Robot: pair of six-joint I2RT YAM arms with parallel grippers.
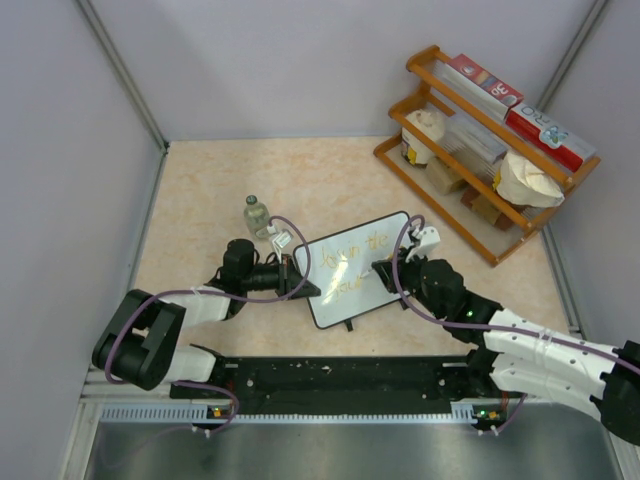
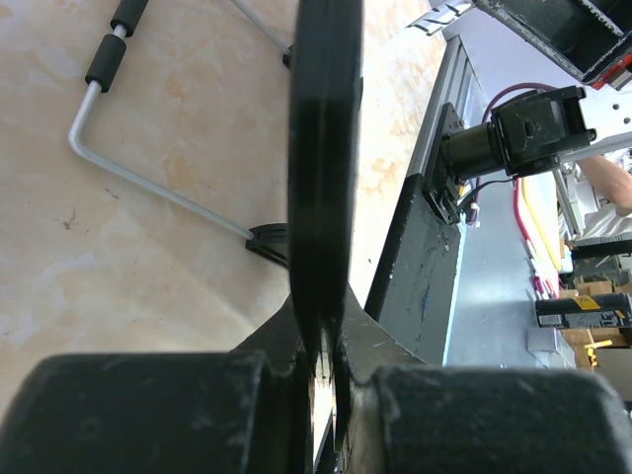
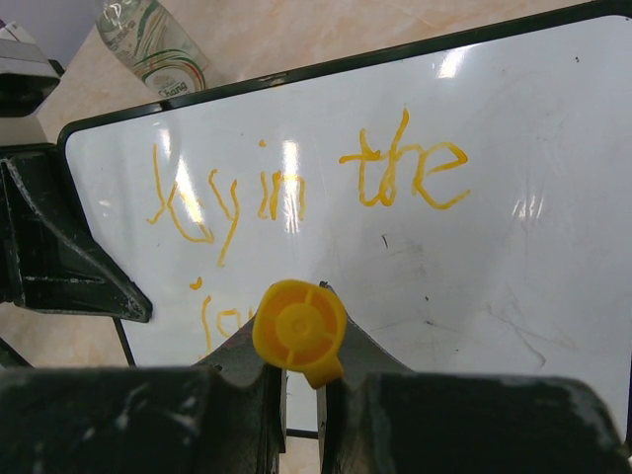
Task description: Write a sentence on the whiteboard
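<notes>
Beige marbled bench (image 1: 200, 180) between pale walls. Left of centre, a small clear bottle (image 1: 257, 214). Just near of it, left fingers (image 1: 298, 278) clamped on the left edge of the whiteboard (image 1: 335, 308), propped tilted mid-bench. Across it, the sentence (image 1: 350, 263) in orange, top line perhaps "joy in the". Right fingers (image 1: 384, 268) closed tight around a yellow-capped marker (image 3: 299, 331), tip hidden. Far right, a wooden rack (image 1: 432, 203).

Small bottle (image 1: 257, 214) upright on table (image 1: 200, 190); wooden rack (image 1: 487, 150) far right, holding boxes, perhaps bowls.
</notes>
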